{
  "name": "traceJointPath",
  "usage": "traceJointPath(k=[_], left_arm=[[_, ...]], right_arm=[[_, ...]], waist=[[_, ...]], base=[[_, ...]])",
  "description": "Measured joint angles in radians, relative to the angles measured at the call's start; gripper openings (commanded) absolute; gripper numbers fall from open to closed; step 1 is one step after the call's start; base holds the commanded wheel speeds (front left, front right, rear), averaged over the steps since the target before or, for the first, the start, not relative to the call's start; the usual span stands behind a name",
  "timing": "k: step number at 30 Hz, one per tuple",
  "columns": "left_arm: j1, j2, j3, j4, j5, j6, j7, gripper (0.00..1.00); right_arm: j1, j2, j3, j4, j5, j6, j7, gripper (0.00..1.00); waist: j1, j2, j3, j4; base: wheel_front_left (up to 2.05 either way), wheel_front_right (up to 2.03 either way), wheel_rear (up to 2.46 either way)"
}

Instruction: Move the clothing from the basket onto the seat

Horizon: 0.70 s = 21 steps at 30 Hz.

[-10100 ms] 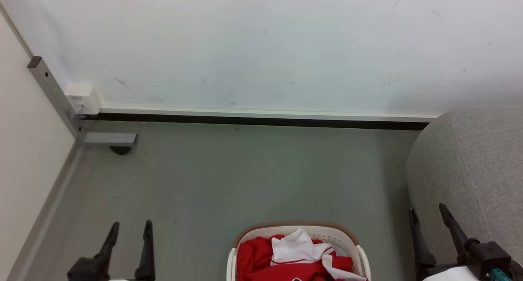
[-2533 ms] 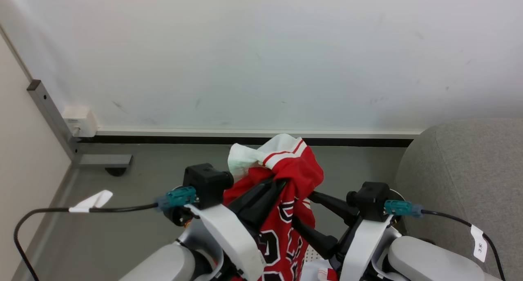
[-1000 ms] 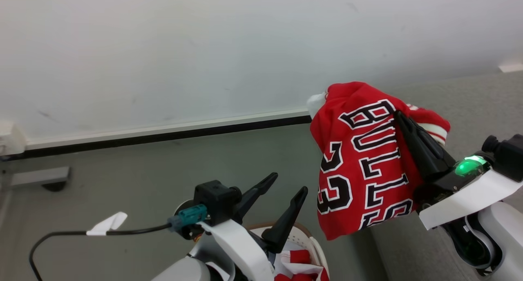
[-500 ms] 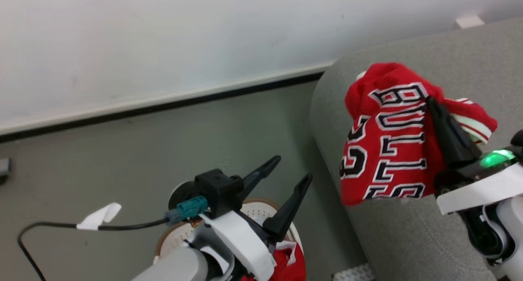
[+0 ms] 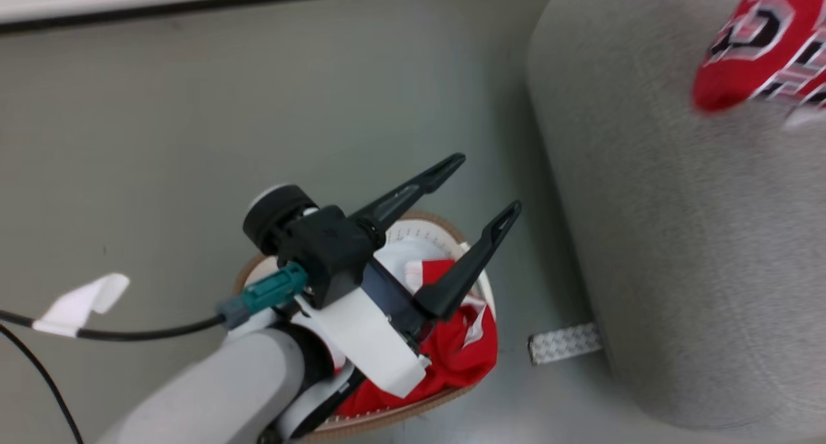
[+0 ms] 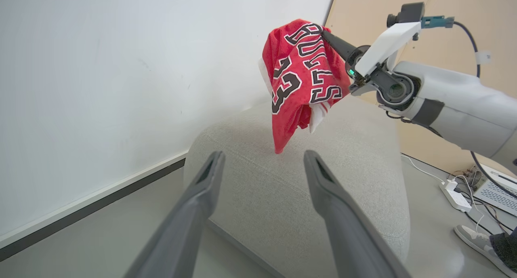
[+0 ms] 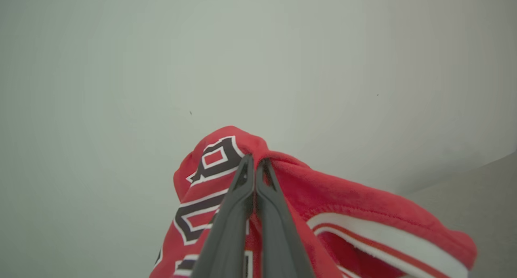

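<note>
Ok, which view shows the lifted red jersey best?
The left wrist view: the whole jersey hangs from the right gripper above the seat. The head view catches a blurred corner; the right wrist view, bunched fabric at its fingers.

Perhaps a lab room: bare white wall (image 6: 101, 68), grey floor (image 5: 193, 108), power strip (image 6: 455, 195), cables (image 6: 420, 171).

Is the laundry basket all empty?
No, red clothing lies inside the basket, under the open left gripper.

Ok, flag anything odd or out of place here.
Nothing spilled or damaged. The jersey hangs bunched from the shut right gripper above the seat, not yet laid down; more red clothing lies in the basket.
</note>
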Motion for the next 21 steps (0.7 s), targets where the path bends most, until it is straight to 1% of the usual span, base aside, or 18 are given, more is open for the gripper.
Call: traceJointPath(k=[5, 8, 13, 16, 18, 20, 21], left_arm=[[-0.058, 0.016, 0.024, -0.035, 0.014, -0.020, -0.015, 1.00], [-0.077, 0.017, 0.037, -0.050, 0.017, -0.025, -0.024, 1.00], [-0.081, 0.023, 0.048, -0.056, 0.017, -0.026, -0.044, 1.00], [-0.072, 0.027, 0.051, -0.050, 0.017, -0.025, -0.061, 1.00], [-0.063, 0.028, 0.051, -0.039, 0.017, -0.025, -0.070, 1.00], [-0.056, 0.028, 0.052, -0.026, 0.013, -0.024, -0.078, 1.00], [-0.052, 0.028, 0.051, -0.020, 0.011, -0.024, -0.079, 1.00]], right_arm=[[-0.194, 0.001, -0.217, 0.138, -0.148, 0.000, 0.019, 0.00], [-0.292, -0.009, -0.372, 0.218, -0.244, 0.000, 0.021, 0.00], [-0.378, -0.026, -0.631, 0.325, -0.460, 0.000, 0.002, 0.00], [-0.382, 0.004, -0.782, 0.370, -0.602, 0.000, -0.008, 0.00], [-0.362, 0.042, -0.868, 0.391, -0.692, 0.000, -0.012, 0.00], [-0.338, 0.077, -0.933, 0.403, -0.769, 0.000, -0.014, 0.00], [-0.328, 0.087, -0.955, 0.405, -0.798, 0.000, -0.015, 0.21]], waist=[[0.0000, 0.0000, 0.121, 0.041], [0.0000, 0.0000, 0.186, 0.068], [0.0000, 0.0000, 0.262, 0.125], [0.0000, 0.0000, 0.286, 0.155], [0.0000, 0.0000, 0.290, 0.168], [-0.0001, 0.0000, 0.281, 0.170], [-0.0001, 0.0000, 0.274, 0.169]], base=[[0.00, 0.00, 0.00], [0.00, 0.00, 0.00], [0.00, 0.00, 0.00], [0.00, 0.00, 0.00], [0.00, 0.00, 0.00], [0.00, 0.00, 0.00], [0.00, 0.00, 0.00]])
